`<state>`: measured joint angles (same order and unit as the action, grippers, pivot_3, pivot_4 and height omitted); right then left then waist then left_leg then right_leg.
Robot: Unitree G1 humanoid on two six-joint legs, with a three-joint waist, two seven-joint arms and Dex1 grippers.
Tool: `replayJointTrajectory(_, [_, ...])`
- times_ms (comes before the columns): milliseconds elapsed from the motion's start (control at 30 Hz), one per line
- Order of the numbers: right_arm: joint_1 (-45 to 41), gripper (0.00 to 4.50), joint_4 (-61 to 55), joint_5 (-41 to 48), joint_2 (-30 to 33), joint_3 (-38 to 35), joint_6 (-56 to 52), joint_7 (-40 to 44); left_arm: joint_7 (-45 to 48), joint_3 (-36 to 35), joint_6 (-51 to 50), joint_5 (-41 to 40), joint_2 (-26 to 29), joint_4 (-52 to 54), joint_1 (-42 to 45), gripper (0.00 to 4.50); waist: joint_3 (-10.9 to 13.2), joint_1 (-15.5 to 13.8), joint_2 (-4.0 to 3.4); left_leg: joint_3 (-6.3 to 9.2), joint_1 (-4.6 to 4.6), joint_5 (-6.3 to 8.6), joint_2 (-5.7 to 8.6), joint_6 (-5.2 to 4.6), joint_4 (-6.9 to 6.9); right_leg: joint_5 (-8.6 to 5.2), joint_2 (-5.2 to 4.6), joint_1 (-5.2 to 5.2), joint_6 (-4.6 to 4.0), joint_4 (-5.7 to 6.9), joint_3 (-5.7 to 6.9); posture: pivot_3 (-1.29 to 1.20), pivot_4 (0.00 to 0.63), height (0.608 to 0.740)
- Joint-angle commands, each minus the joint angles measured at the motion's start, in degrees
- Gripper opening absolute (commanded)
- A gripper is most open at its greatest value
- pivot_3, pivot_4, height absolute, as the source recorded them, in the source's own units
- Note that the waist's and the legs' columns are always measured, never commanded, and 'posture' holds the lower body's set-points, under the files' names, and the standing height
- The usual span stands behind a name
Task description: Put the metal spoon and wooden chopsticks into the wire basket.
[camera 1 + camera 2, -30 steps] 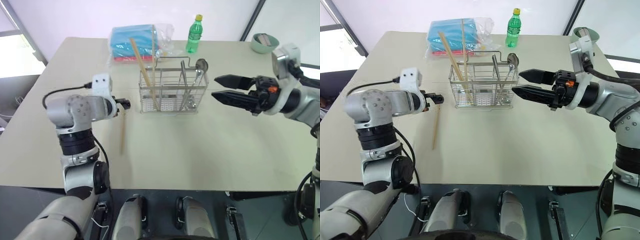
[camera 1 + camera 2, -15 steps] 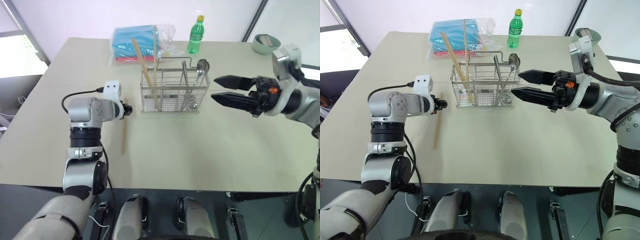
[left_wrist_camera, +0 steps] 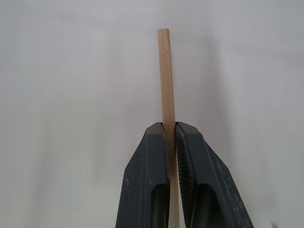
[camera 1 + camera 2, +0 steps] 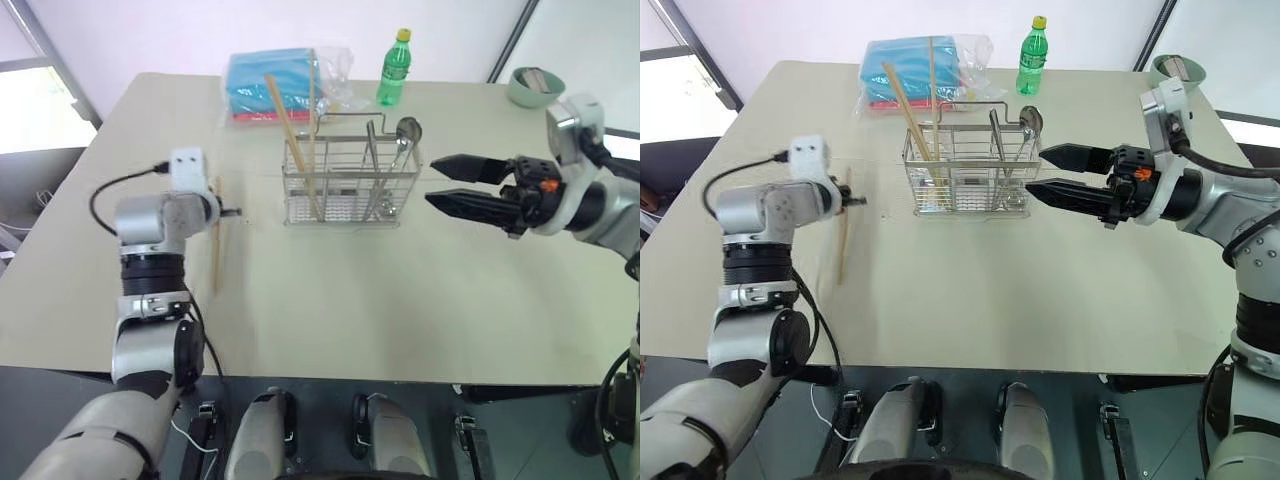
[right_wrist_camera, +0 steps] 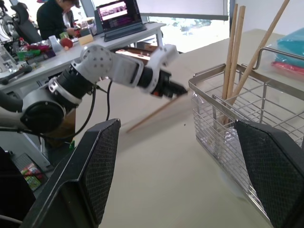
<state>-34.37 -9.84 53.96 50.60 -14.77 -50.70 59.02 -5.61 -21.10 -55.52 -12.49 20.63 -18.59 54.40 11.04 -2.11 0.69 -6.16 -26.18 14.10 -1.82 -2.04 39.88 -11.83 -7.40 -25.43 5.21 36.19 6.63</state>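
The left gripper [image 3: 172, 130] is pinched tight on a single wooden chopstick [image 3: 165, 80]; the left wrist view shows the two black fingers [image 3: 152, 161] pressed against the stick from either side, with its blunt end rising well past the tips. From the head views that same chopstick [image 4: 215, 240] hangs tilted in the grip, lifted off the beige table [image 4: 400, 300], to the left of the wire basket [image 4: 350, 190] and apart from it. The right wrist view catches it from the far side as a slanted stick below the left arm, something the head views give less plainly.

The right gripper [image 4: 440, 180] hovers level just to the right of the wire basket, pointing toward it, its two fingers spread wide with nothing between them; its wrist view shows both mesh-faced pads [image 5: 99, 166] far apart.

The basket stands upright in the middle of the table. Three wooden chopsticks [image 4: 290, 140] already lean in its left compartment, and the metal spoon [image 4: 400, 140] stands in the right one, bowl up.

Behind the basket lie a blue plastic-wrapped bundle [image 4: 270, 80] and a green bottle [image 4: 392, 70] with a yellow cap; a pale green bowl [image 4: 530, 88] sits at the far right corner. The right wrist view alone shows a person [image 5: 54, 19] seated at a desk with a laptop [image 5: 118, 14] beyond the table.
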Motion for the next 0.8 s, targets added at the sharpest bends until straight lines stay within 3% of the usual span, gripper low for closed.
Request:
replayJointTrajectory(33, [-0.8, 3.95, -0.4, -0.28, 0.8, -1.24, 1.36, 0.81, 0.02, -4.95, 12.49, -1.74, 2.36, 1.53, 4.97, 0.06, 0.0, -0.18, 0.0, 0.0, -0.04, -0.02, 0.0, 0.03, 0.01, 0.0, -0.01, -0.02, 0.0, -0.01, 0.02, 0.0, 0.15, 0.707])
replayJointTrajectory(200, [-1.85, 3.95, 1.18, -0.32, 1.26, -1.84, 0.78, 1.46, 4.23, -11.56, 21.31, -12.33, -0.12, 5.25, 12.83, 0.06, 0.0, -0.4, 0.01, 0.12, -0.22, 0.01, 0.17, -0.03, 0.15, 0.03, -0.23, 0.03, 0.05, -0.06, 0.23, 0.0, 0.15, 0.707])
replayJointTrajectory(433, [-3.87, 3.95, 2.0, 0.43, 2.02, -2.16, -0.97, 1.04, 7.42, -10.66, 20.99, -25.47, -7.45, 10.83, 20.54, 0.06, 0.02, -0.09, 0.05, 0.1, -0.23, 0.03, 0.18, -0.1, 0.21, 0.1, -0.17, 0.07, 0.21, -0.1, 0.22, 0.0, 0.15, 0.707])
replayJointTrajectory(700, [-2.46, 3.95, -0.17, 1.97, 2.17, -4.35, -2.98, -1.26, 14.26, 4.28, 24.96, -19.3, -12.87, 9.1, 13.9, 0.06, 0.02, -0.1, 0.05, 0.03, -0.16, 0.01, 0.17, -0.11, 0.21, 0.1, -0.09, 0.12, 0.21, -0.06, 0.19, 0.0, 0.15, 0.707])
replayJointTrajectory(800, [-1.7, 3.95, -1.07, 3.67, 2.03, -6.17, -4.23, -3.03, 16.98, 8.36, 31.76, -14.48, -13.28, 6.04, 10.81, 0.06, 0.02, -0.1, 0.05, 0.03, -0.17, 0.01, 0.15, -0.11, 0.21, 0.1, -0.05, 0.1, 0.21, -0.07, 0.19, 0.0, 0.15, 0.707])
